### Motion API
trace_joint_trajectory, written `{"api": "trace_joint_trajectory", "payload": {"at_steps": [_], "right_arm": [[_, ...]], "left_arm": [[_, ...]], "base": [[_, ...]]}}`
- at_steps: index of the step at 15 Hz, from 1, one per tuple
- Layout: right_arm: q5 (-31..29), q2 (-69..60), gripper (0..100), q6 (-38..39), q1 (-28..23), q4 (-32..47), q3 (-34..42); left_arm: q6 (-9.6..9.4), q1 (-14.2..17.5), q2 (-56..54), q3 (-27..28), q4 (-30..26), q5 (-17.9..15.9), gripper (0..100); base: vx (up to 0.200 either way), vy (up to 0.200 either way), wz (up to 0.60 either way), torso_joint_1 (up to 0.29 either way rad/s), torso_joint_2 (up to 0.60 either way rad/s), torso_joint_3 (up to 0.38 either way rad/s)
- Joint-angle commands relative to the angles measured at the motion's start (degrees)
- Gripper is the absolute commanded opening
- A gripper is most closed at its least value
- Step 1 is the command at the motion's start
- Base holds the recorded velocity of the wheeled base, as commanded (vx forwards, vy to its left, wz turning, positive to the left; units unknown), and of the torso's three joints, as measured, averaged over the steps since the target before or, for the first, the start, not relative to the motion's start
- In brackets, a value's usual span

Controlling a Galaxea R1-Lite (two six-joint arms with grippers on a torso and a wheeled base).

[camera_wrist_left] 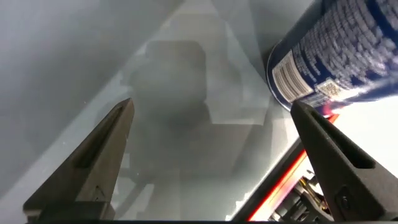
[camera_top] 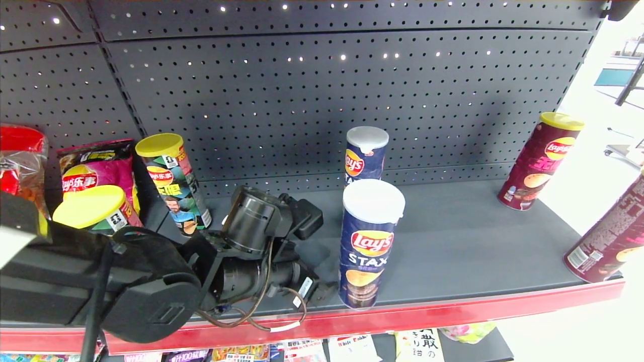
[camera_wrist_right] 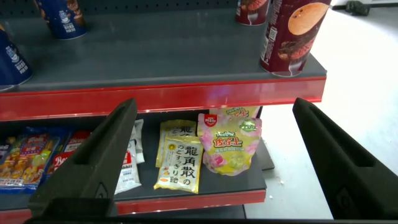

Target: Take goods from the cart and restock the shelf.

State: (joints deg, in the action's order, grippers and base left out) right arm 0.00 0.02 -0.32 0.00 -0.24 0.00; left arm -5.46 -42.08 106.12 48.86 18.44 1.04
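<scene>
My left hand (camera_wrist_left: 212, 106) lies low on the shelf (camera_top: 453, 241) by its red front lip (camera_top: 402, 314), fingers spread wide and empty, the blue can (camera_top: 370, 241) upright just beside one finger. I judge the can set down; I should back straight out without brushing it, since it stands near the edge. A second blue can (camera_top: 366, 156) stands behind. My right hand (camera_wrist_right: 214, 102) hangs open, empty, before the shelf.

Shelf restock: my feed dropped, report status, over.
Left gripper open, empty, beside front blue can. Right gripper open, empty, facing shelf front. That can upright at shelf edge; second blue can close behind it.
</scene>
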Motion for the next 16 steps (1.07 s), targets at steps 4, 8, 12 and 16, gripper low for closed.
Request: {"api": "trace_joint_trajectory", "payload": {"at_steps": [4, 8, 12, 16], "right_arm": [[0.0, 0.0, 100, 0.0, 0.0, 0.0, 0.0], [0.0, 0.0, 100, 0.0, 0.0, 0.0, 0.0], [0.0, 0.0, 100, 0.0, 0.0, 0.0, 0.0], [0.0, 0.0, 100, 0.0, 0.0, 0.0, 0.0]], "left_arm": [[0.01, -0.1, 1.1, 1.6, -0.1, 0.0, 100], [0.01, -0.1, 1.7, 2.6, -0.1, 0.0, 100], [0.01, 0.0, 1.7, 2.4, -0.2, 0.0, 100], [-0.08, -0.1, -3.4, 2.1, -0.5, 0.5, 100]], "base": [[0.0, 0.0, 0.0, 0.0, 0.0, 0.0], [0.0, 0.0, 0.0, 0.0, 0.0, 0.0], [0.0, 0.0, 0.0, 0.0, 0.0, 0.0], [0.0, 0.0, 0.0, 0.0, 0.0, 0.0]]}}
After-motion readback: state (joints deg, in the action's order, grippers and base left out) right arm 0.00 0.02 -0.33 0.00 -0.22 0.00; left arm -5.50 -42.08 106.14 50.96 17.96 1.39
